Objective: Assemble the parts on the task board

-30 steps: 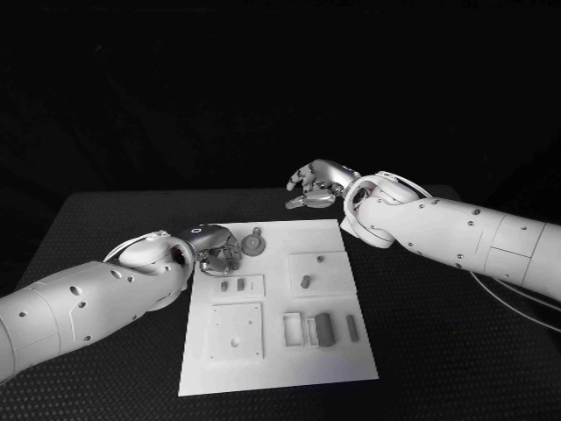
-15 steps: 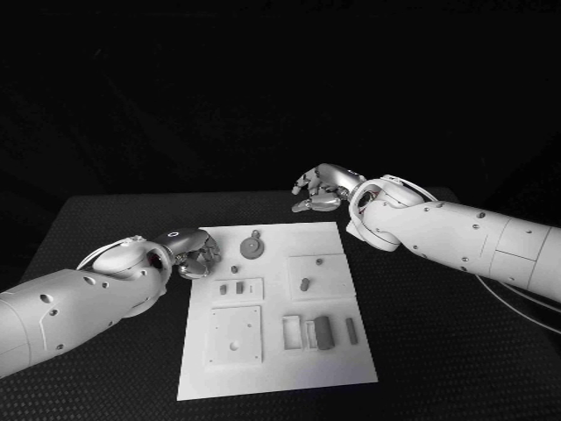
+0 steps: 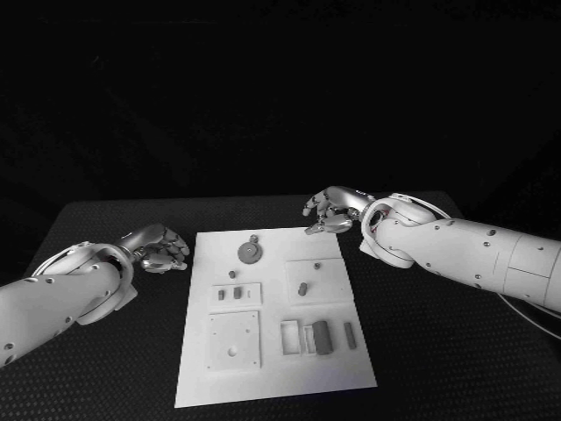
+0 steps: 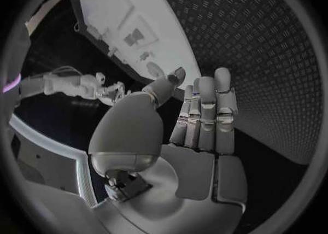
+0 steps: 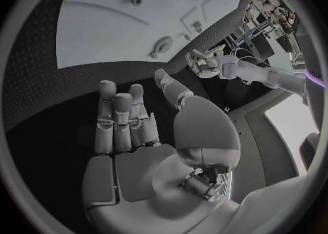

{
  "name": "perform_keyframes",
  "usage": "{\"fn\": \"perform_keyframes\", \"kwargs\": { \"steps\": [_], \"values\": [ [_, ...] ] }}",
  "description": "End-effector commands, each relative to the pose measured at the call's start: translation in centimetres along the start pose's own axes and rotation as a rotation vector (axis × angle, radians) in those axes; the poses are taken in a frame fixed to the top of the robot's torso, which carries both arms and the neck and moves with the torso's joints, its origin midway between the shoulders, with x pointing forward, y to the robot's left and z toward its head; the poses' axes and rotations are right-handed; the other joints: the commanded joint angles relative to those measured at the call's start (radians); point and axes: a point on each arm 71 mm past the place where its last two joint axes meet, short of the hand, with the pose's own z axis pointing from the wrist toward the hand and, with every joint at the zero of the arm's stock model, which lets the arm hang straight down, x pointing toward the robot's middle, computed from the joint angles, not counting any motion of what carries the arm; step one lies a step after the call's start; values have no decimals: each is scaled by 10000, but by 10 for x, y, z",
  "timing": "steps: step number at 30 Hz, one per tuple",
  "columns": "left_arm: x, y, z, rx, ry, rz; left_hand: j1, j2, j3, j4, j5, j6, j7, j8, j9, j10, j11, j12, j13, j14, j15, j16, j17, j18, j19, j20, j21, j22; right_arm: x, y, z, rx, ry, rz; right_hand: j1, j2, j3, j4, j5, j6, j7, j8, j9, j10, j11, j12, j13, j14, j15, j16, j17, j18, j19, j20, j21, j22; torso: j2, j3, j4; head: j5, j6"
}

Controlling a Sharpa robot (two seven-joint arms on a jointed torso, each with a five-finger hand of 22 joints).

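Left robot hand (image 3: 158,248) has pulled back off the task board (image 3: 278,373) to the table at its 9 o'clock, fingers apart, holding nothing. Right robot hand (image 3: 332,209) hangs off the board's 1 o'clock corner, also released w/ nothing held. Parts, incl. round part (image 3: 249,252), lie on board unassembled; left hand prob. withdrawn to clear the view, right coming down toward board for next pick.
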Motion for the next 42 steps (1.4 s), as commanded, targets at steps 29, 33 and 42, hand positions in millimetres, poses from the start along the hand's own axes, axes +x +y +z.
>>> {"fn": "perform_keyframes", "kwargs": {
  "steps": [29, 33, 42],
  "values": [
    [-10, 8, -16, 339, -515, -5993, -239, 197, -424, -39, -40, -80, 16, 244, 20, -515, 455, -50, -310, -1735, 1050, -3390, -982, -360, -2330, 790, -2001, -1703, 61, 2, -36, -1180, 1676, -3913, 1160, -134, -131, -44, -9, 1268, -159, 749, 147, 1397, 426, -6313, -5051, 1050, 416, -191, 127, 382, 770, -123, -57, 53, -27, -5, 48, -11, 70],
    [-10, 9, -16, 318, -508, -5994, -252, 202, -441, -36, -40, -84, 18, 246, 17, -510, 454, -43, -316, -1721, 1050, -3406, -969, -357, -2321, 791, -1998, -1720, 66, 5, -35, -1290, 1620, -3877, 1232, 3, -124, -45, -9, 1368, -197, 781, 144, 1561, 393, -6367, -5127, 1063, 384, -198, 147, 382, 793, -126, -69, 60, -26, -12, 45, -9, 52],
    [-10, 8, -16, 311, -476, -6005, -278, 212, -475, -32, -39, -105, 25, 243, 9, -515, 456, -36, -333, -1702, 1050, -3444, -945, -353, -2311, 794, -1996, -1755, 74, 7, -32, -1288, 1694, -3849, 1319, 189, -162, -50, -10, 1442, -222, 781, 118, 1815, 341, -6458, -5242, 1103, 334, -183, 198, 382, 843, -142, -63, 93, -25, -20, 49, 9, 3]
  ]
}}
